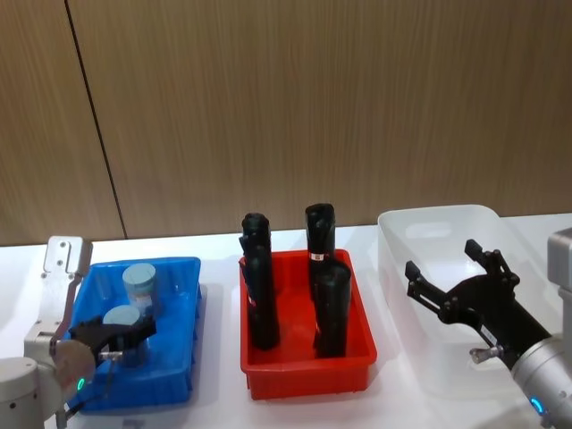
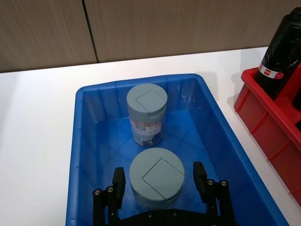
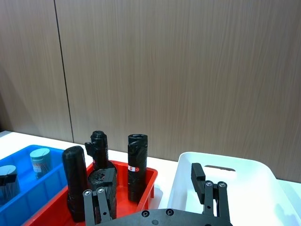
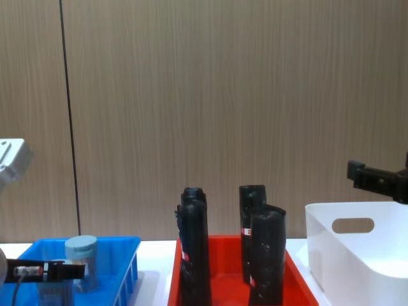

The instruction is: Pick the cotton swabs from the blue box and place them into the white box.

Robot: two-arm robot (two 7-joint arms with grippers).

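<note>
Two cotton swab tubs with grey-blue lids stand in the blue box [image 1: 183,290] [image 2: 84,136]: a far one [image 1: 139,283] [image 2: 146,117] [image 4: 82,258] and a near one [image 1: 121,320] [image 2: 156,176]. My left gripper [image 1: 118,338] [image 2: 160,181] is open, its fingers on either side of the near tub without closing on it. My right gripper [image 1: 458,279] [image 3: 150,193] hovers open and empty above the white box [image 1: 438,223] [image 3: 225,174] [image 4: 357,252] at the right.
A red tray [image 1: 304,353] [image 4: 223,248] with four tall black cylinders [image 1: 259,286] stands between the two boxes. The tray's edge [image 2: 273,127] lies close to the blue box's right side. A wood-panel wall runs behind the white table [image 1: 214,246].
</note>
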